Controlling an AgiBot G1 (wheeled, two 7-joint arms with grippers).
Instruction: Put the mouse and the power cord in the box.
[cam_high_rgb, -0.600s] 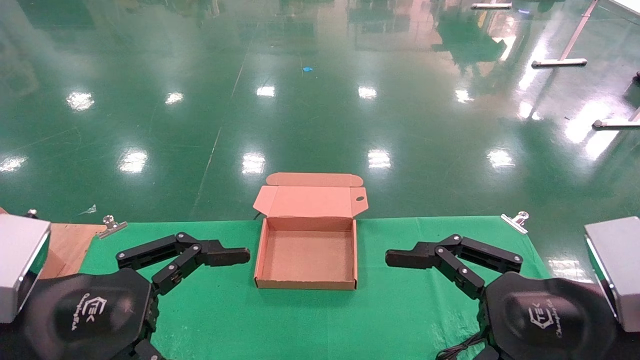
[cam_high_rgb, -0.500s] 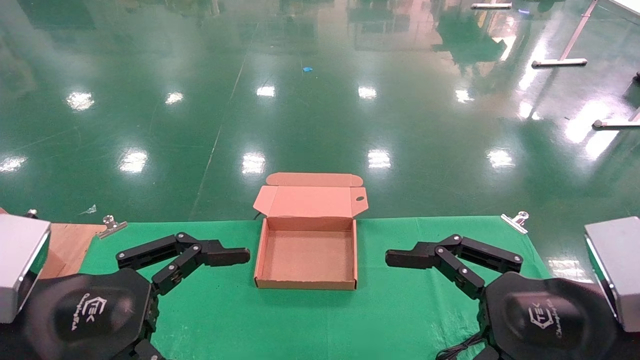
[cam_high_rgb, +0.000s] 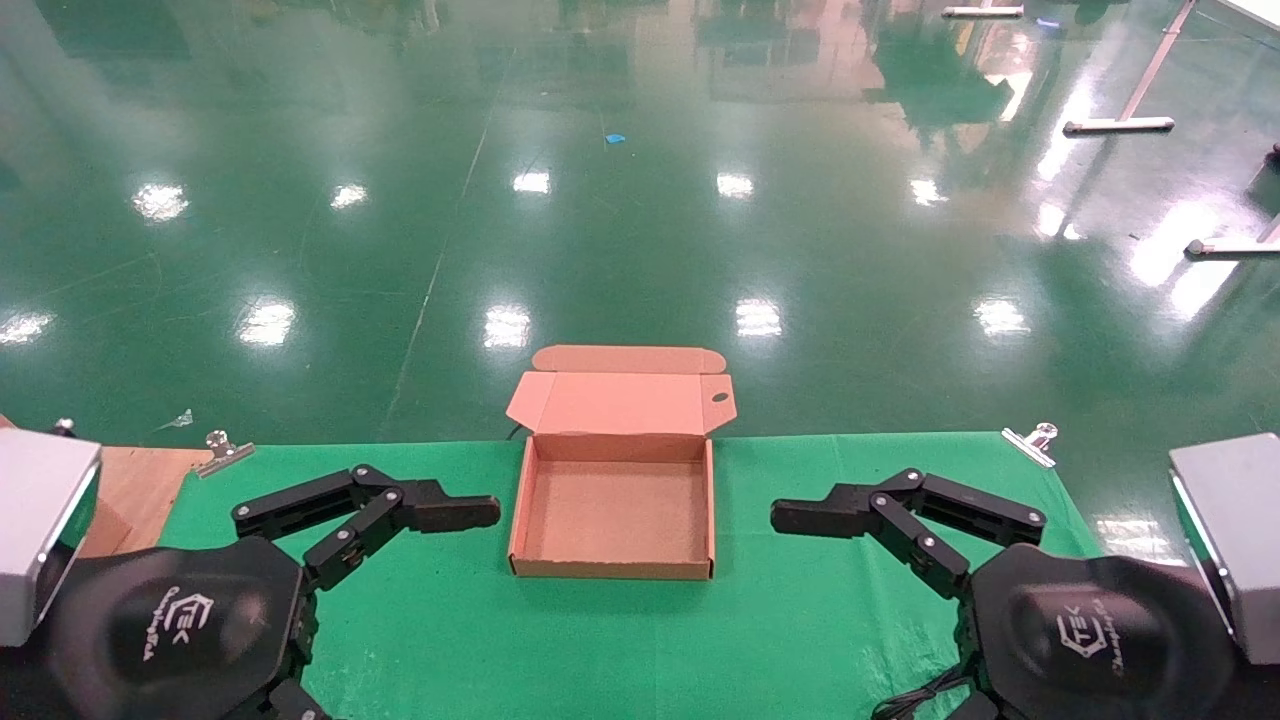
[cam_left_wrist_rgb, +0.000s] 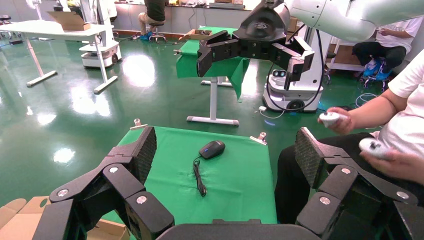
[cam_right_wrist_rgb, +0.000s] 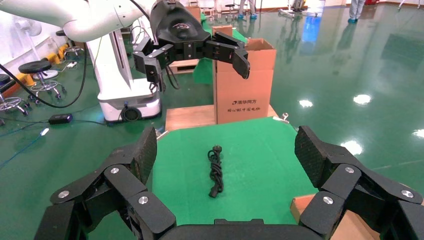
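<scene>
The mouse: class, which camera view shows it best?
The left wrist view: the mouse lies in plain sight on the green cloth, between that gripper's open fingers. The head view shows only its cable, and the right wrist view shows nothing of it.

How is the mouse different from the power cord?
The mouse is a smooth rounded oval; the power cord is thin, long and bundled in loops. The mouse has a blue mark on top; the power cord is plain black with a plug at one end. The mouse trails its own thin cable; the power cord is all cable. Both are black and lie on green cloth.

Each wrist housing (cam_high_rgb: 165, 625) bears a white "TEK" logo; the carton's (cam_right_wrist_rgb: 243, 82) dark print reads "清华同方".
</scene>
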